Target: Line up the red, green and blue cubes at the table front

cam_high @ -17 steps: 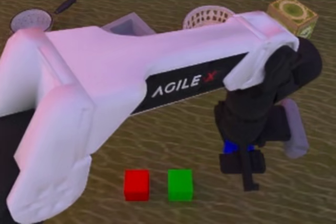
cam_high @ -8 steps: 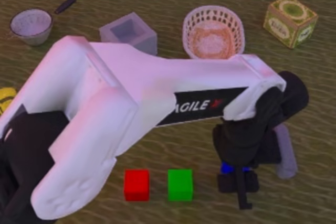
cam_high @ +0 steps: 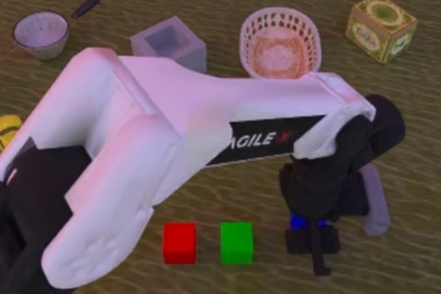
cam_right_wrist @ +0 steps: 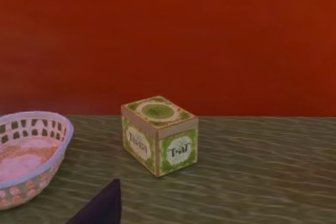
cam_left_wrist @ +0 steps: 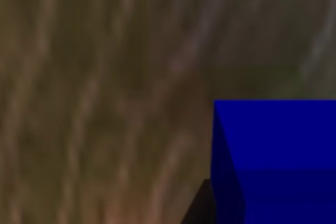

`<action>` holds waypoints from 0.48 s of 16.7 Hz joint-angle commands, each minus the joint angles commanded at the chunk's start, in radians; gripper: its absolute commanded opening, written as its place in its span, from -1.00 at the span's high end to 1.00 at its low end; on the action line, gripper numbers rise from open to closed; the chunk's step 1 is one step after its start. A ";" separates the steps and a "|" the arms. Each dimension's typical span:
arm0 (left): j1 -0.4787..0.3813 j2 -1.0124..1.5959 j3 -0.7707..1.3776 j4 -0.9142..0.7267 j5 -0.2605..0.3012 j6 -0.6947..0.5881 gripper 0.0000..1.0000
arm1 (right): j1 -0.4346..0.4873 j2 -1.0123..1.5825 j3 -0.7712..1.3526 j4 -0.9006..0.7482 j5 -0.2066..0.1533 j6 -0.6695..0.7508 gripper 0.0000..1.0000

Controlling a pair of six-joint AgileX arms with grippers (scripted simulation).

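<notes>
Now your left tool (cam_high: 311,235) hangs low over the front of the worktop (cam_high: 406,170), at about five o'clock in the top view, and it has stopped: against the picture of half a second ago nothing has shifted, while a second ago the arm was higher and farther back. You cannot tell from above whether its fingers are spread or pinching, since the dark wrist hides them. The blue cube (cam_high: 298,221) shows only as a sliver under that wrist; in the left wrist view the blue cube (cam_left_wrist: 273,161) fills one corner, close to the camera, with a dark finger edge beside it.

Judging by the halt, the descent is over and the cube is at or very near the worktop, so letting go looks like the step in hand.

Moving outward, the green cube (cam_high: 236,242) sits at nine o'clock of the tool, near but apart, and the red cube (cam_high: 179,242) lies just beyond it, also at nine. The row looks nearly complete.

Your right arm is out of the top view; its camera faces a tea box (cam_right_wrist: 159,134).
</notes>
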 joint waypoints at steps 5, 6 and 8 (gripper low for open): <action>0.000 0.000 0.000 0.000 0.000 0.000 -0.51 | 0.000 0.000 0.000 0.000 0.000 0.000 -1.00; 0.000 0.000 0.000 0.000 0.000 0.000 -0.66 | 0.000 0.000 0.000 0.000 0.000 0.000 -1.00; 0.000 0.000 0.000 0.000 0.000 0.000 -0.96 | 0.000 0.000 0.000 0.000 0.000 0.000 -1.00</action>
